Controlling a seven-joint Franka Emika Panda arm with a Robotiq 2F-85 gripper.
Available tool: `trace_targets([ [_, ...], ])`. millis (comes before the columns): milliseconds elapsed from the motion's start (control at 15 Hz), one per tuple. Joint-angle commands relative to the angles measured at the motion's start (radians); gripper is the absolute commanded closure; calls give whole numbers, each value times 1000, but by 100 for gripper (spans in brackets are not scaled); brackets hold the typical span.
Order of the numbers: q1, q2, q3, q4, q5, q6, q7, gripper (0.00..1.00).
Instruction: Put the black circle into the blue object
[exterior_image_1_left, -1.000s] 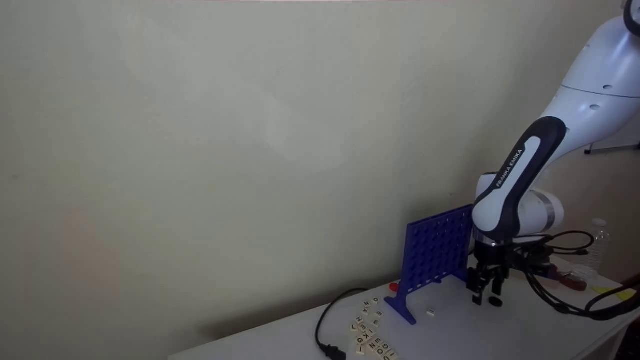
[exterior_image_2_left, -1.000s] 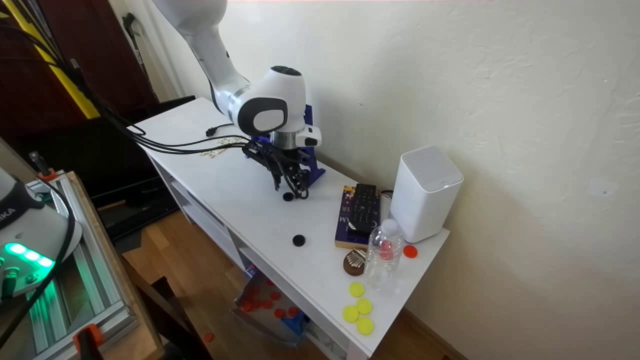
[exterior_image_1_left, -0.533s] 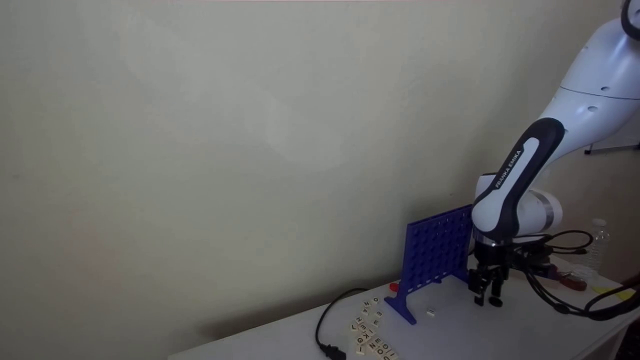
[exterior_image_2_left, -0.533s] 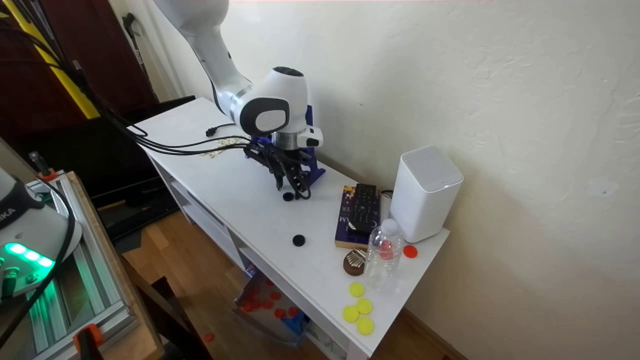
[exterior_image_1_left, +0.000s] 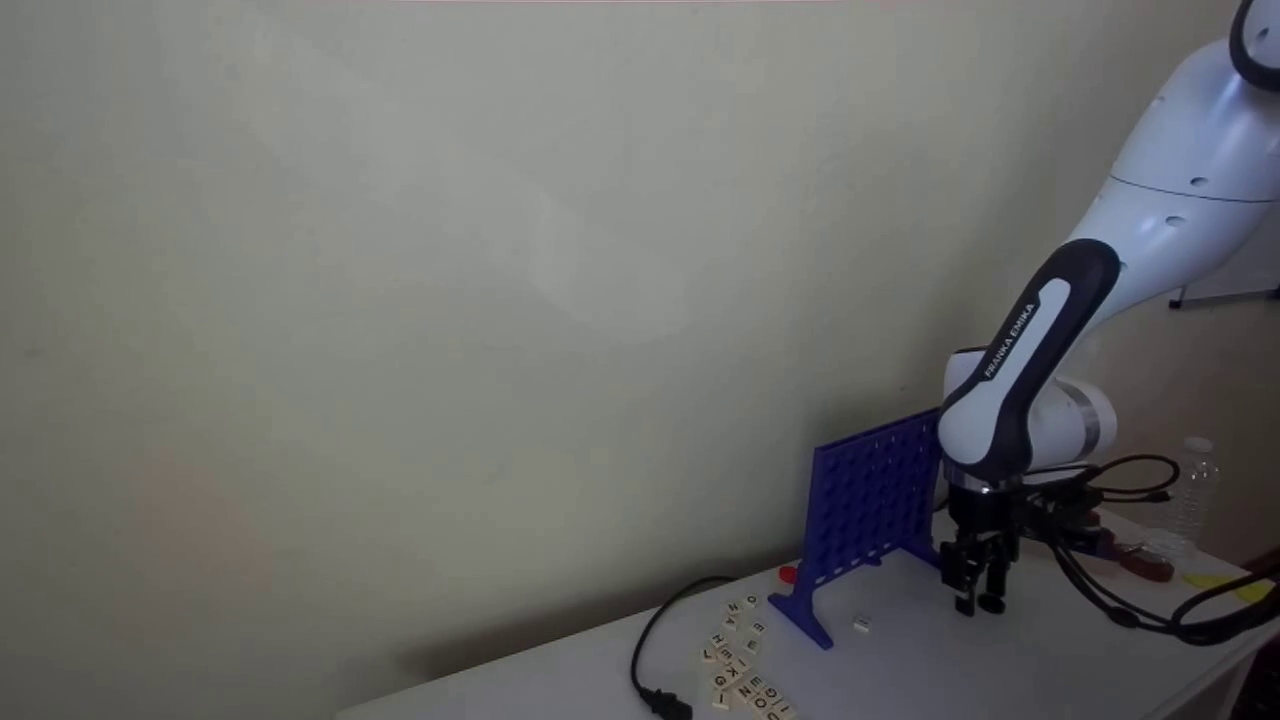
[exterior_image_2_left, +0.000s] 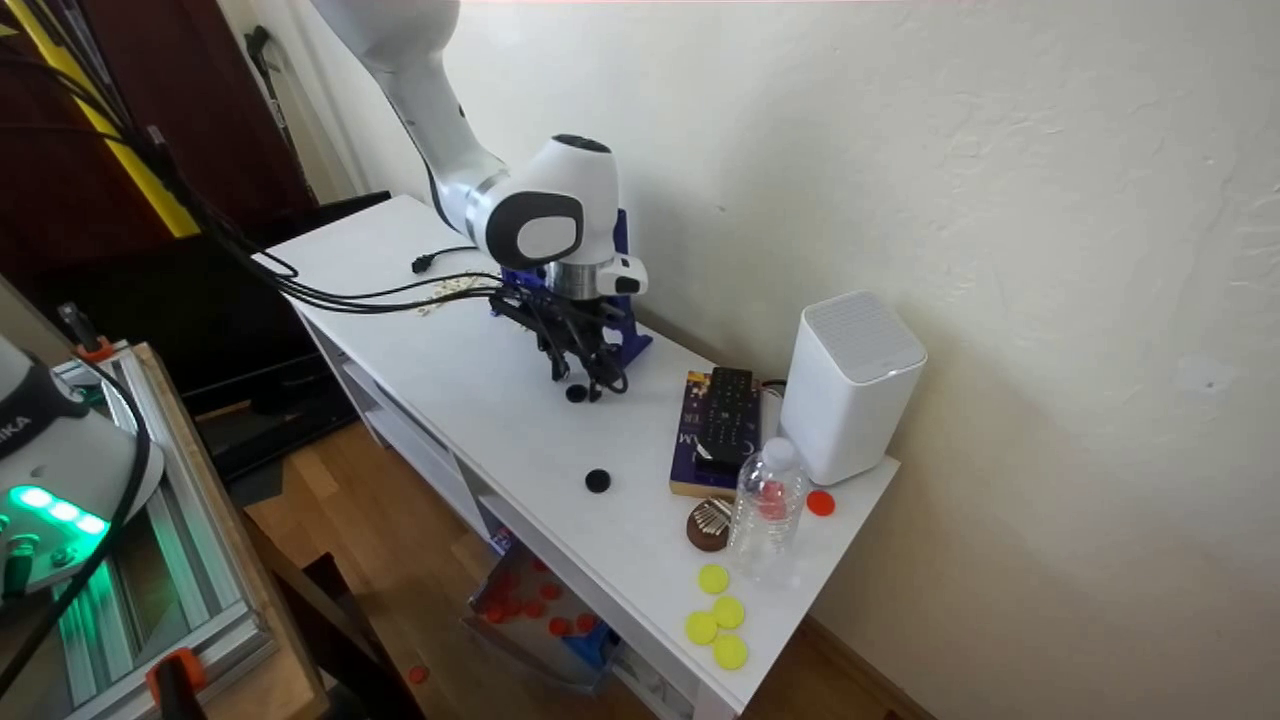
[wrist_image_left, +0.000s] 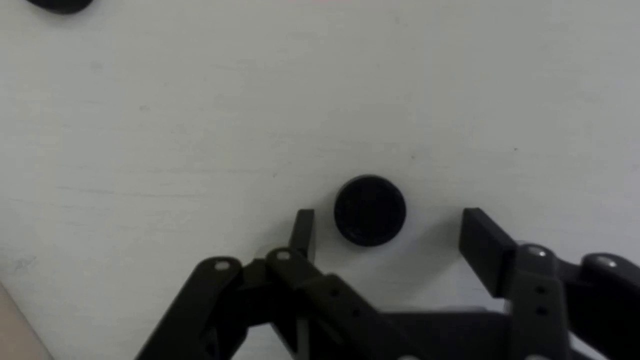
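The black circle, a small flat black disc (wrist_image_left: 370, 210), lies flat on the white table. It also shows by the fingers in both exterior views (exterior_image_1_left: 991, 604) (exterior_image_2_left: 576, 393). My gripper (wrist_image_left: 388, 215) is open, pointing down, with the disc between its fingertips. The left finger in the wrist view is nearer the disc; a wider gap is on the right. Neither finger appears to touch it. The gripper shows low over the table in both exterior views (exterior_image_1_left: 980, 600) (exterior_image_2_left: 577, 380). The blue object, an upright blue grid (exterior_image_1_left: 872, 490), stands beside the arm; it is mostly hidden behind the arm in an exterior view (exterior_image_2_left: 632, 345).
Another black disc (exterior_image_2_left: 598, 481) lies nearby on the white table (exterior_image_2_left: 520, 425). A book (exterior_image_2_left: 690, 440) with a black remote (exterior_image_2_left: 727, 415), a white box (exterior_image_2_left: 850, 400), a clear bottle (exterior_image_2_left: 765, 515) and yellow discs (exterior_image_2_left: 729, 652) stand further along. Letter tiles (exterior_image_1_left: 735, 672) lie past the grid.
My gripper has shifted slightly and come a little lower at the disc. Its fingertips look closer together in the exterior views; whether by turning or closing I cannot tell. The disc has not moved.
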Motion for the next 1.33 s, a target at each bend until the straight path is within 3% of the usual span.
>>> trace_targets([
  [0, 20, 21, -15, 36, -14, -33, -7, 57],
  [267, 30, 23, -21, 50, -17, -59, -7, 85],
  [400, 35, 21, -26, 57, -20, -73, -6, 90],
  [467, 39, 21, -30, 59, -22, -77, -3, 63],
  [533, 41, 22, -32, 60, -23, -80, -2, 43],
  [867, 63, 33, -51, 66, -43, -102, 1, 12],
  [933, 66, 35, -53, 66, -47, -104, 0, 53],
  [1000, 69, 37, -56, 68, -51, -105, 0, 48],
  [1067, 71, 36, -56, 68, -53, -107, 1, 51],
  [1267, 76, 35, -59, 76, -58, -123, -1, 71],
])
